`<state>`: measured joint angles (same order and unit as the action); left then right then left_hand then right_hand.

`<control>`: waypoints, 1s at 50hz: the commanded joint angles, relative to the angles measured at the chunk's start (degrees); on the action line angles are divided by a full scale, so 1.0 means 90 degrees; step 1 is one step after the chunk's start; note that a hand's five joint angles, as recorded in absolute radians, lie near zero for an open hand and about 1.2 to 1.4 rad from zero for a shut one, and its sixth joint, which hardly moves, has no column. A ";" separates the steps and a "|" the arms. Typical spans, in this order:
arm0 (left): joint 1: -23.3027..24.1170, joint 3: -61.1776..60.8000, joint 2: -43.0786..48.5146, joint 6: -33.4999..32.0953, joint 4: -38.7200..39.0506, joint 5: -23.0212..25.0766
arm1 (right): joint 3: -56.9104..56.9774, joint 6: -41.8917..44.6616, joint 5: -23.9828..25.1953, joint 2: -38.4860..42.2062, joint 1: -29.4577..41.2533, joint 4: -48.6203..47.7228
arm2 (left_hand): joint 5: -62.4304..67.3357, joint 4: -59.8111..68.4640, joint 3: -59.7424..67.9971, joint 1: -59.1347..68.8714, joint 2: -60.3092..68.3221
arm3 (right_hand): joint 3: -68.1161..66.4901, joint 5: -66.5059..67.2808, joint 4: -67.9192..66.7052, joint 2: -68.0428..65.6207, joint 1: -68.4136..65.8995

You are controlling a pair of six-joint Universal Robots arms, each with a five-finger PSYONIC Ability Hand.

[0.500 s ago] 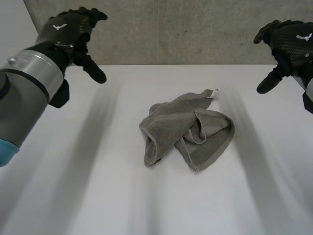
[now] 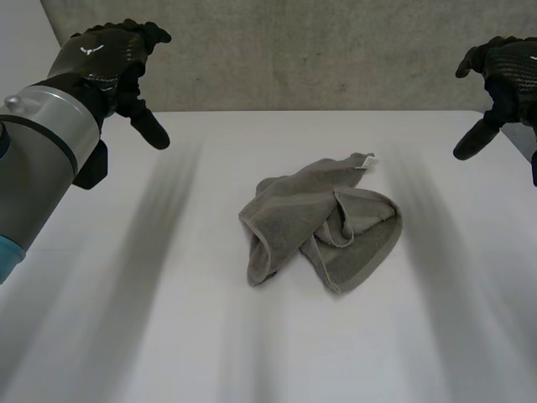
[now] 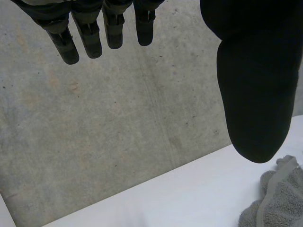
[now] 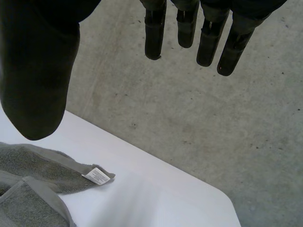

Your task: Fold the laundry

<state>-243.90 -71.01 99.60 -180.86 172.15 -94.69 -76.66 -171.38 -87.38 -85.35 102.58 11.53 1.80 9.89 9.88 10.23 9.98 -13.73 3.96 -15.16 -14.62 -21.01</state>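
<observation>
Black left hand [image 2: 107, 60] bears a white mark [image 2: 87, 49], on a grey, blue-capped arm [image 2: 42, 159].

No words or numbers can be read here. The towel [image 2: 323, 220] has a small white tag [image 4: 97, 176] sewn on one corner. The tag lies flat on the towel's corner. It has thin grey lines of print on it, but they are too tiny to read. The back of the left hand [image 2: 105, 54] has a small white mark [image 2: 87, 49]. It looks a bit like a bird and has no letters.
</observation>
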 commanded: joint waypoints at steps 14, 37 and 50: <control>-0.0009 -0.0654 0.1324 -0.0538 0.1329 0.1556 | -0.0369 0.1407 -0.0047 0.0283 0.1179 0.0516 | -0.0121 0.0091 0.0093 0.0054 0.0082 | 0.0415 -0.0440 0.0573 0.0513 0.1223; 0.0088 -0.1847 0.2918 -0.2092 0.4055 0.2533 | -0.1453 -0.1748 -0.0378 0.2050 0.2224 -0.0773 | 0.0627 0.0839 0.0841 0.0802 0.0830 | -0.0006 -0.0019 0.0153 0.0093 0.0803; 0.0264 -0.1847 0.3416 -0.2082 0.4416 0.2504 | -0.1492 -0.1885 -0.1219 0.2675 0.2508 -0.1310 | 0.1261 0.1473 0.1475 0.1436 0.1464 | -0.0491 0.0466 -0.0333 -0.0392 0.0317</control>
<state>-241.62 -87.69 129.88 -199.80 210.94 -72.03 -89.73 -188.27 -96.08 -63.23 125.05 1.75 7.80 17.67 17.71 17.71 17.72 -15.31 5.53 -15.30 -14.78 -21.01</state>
